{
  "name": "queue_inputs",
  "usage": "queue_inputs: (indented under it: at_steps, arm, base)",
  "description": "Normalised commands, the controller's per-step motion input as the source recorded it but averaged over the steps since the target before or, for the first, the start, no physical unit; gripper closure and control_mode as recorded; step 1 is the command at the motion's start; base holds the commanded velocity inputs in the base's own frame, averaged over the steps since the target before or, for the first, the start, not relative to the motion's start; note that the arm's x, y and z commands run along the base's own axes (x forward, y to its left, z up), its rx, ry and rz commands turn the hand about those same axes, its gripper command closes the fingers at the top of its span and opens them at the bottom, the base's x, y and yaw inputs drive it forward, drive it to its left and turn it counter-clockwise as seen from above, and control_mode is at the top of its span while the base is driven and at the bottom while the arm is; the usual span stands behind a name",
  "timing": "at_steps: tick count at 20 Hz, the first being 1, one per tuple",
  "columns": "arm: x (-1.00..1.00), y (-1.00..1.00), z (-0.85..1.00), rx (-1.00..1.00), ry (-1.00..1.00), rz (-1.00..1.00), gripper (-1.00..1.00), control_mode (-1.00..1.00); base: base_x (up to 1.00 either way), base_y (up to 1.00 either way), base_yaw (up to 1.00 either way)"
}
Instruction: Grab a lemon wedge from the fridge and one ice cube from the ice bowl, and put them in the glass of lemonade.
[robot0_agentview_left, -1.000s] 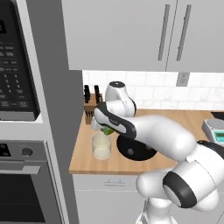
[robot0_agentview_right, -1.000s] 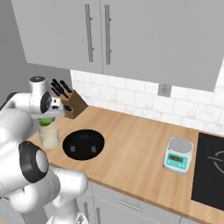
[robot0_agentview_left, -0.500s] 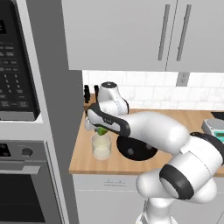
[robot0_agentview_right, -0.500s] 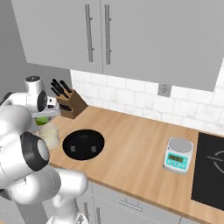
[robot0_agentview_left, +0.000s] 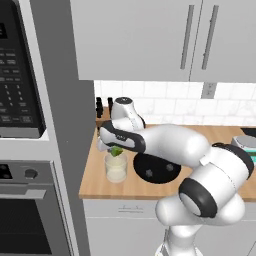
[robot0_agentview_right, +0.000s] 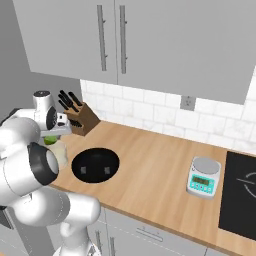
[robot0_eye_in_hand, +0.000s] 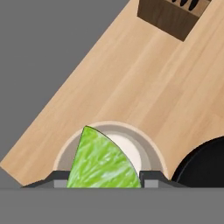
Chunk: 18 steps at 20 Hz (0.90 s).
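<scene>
My gripper (robot0_agentview_left: 116, 148) is shut on the lemon wedge (robot0_agentview_left: 116, 151), a bright green-yellow slice, and holds it just above the glass of lemonade (robot0_agentview_left: 116, 170) at the counter's left end. In the hand view the lemon wedge (robot0_eye_in_hand: 103, 162) sits between my two fingertips (robot0_eye_in_hand: 151, 177), over the round rim of the glass (robot0_eye_in_hand: 152, 151). The black ice bowl (robot0_agentview_left: 156, 169) lies right of the glass, and its edge (robot0_eye_in_hand: 205, 166) shows at the lower right of the hand view. From the right base view the gripper (robot0_agentview_right: 50, 138) hangs over the glass (robot0_agentview_right: 60, 152) beside the ice bowl (robot0_agentview_right: 95, 164). The fridge is out of view.
A wooden knife block (robot0_agentview_right: 82, 117) stands against the back wall behind the glass. A grey scale (robot0_agentview_right: 204, 177) and a black cooktop (robot0_agentview_right: 242, 182) sit far right. A tall grey cabinet with microwave (robot0_agentview_left: 20, 85) and oven bounds the counter's left edge.
The arm has swung a little to the left, carrying the lemon wedge with it above the glass. The glass and ice bowl have not moved.
</scene>
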Motion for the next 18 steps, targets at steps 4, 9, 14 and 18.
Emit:
queue_inputs:
  at_steps: [4,9,14,18]
  arm:
    - [0.00,0.00,0.00,0.00,0.00,0.00,1.00,-1.00]
    - [0.00,0.00,0.00,0.00,0.00,0.00,1.00,-1.00]
    - [0.00,0.00,0.00,0.00,0.00,0.00,-1.00,-1.00]
    - [0.00,0.00,0.00,0.00,0.00,0.00,-1.00,-1.00]
  base:
    - [0.00,0.00,0.00]
    - [0.00,0.00,0.00]
    - [0.00,0.00,0.00]
    - [0.00,0.00,0.00]
